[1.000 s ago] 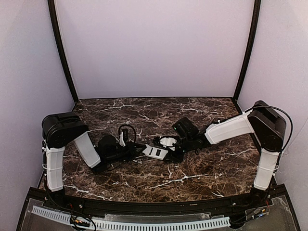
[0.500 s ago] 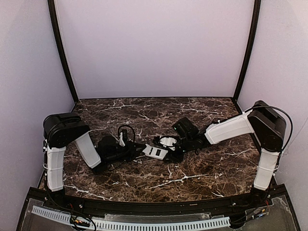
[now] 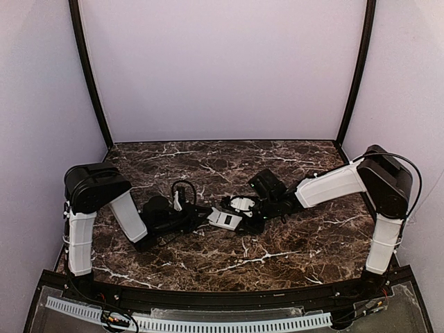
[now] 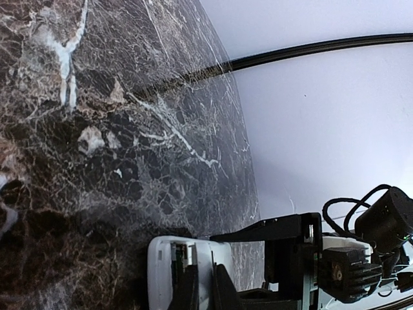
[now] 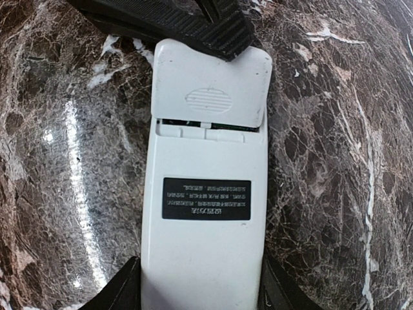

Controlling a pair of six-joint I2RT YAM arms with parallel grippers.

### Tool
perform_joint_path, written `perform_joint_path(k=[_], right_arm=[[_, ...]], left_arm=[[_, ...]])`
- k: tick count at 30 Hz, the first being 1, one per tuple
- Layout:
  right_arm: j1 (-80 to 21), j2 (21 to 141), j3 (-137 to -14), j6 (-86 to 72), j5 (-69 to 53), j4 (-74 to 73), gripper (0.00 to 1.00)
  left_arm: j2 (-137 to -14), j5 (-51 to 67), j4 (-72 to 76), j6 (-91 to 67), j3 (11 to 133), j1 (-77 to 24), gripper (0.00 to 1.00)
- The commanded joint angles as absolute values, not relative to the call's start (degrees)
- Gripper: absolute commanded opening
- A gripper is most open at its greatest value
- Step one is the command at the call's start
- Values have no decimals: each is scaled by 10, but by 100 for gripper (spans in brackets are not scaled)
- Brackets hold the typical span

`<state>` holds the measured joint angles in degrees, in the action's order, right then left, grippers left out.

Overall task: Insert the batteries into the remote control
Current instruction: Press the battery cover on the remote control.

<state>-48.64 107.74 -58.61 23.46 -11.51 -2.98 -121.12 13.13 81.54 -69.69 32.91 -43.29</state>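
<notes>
White arm links, bulky black joints

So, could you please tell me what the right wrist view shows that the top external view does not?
Only the right wrist: the battery cover's seam and ribbed grip, and print on the black label. Only the top external: the whole left arm and right arm, and the lavender walls. Both: the remote control back-up on the marble table, the right gripper flanking it, the left gripper at its cover end.

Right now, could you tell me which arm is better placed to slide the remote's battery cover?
Left, probably: the left gripper, shut, sits at the battery cover, while the right gripper grips the remote control at its other end, steadying it.
</notes>
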Motion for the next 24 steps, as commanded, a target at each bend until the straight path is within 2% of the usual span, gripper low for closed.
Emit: perform_joint_path(k=[1,24], right_arm=[[-481,1094,-592,227,-90,-28,15],[-477,1095,-595,222,-91,-31,13]], left_arm=[[-1228,139,928,-692,329,-438,0],[-1182,108,931,-683,317,-439,1]])
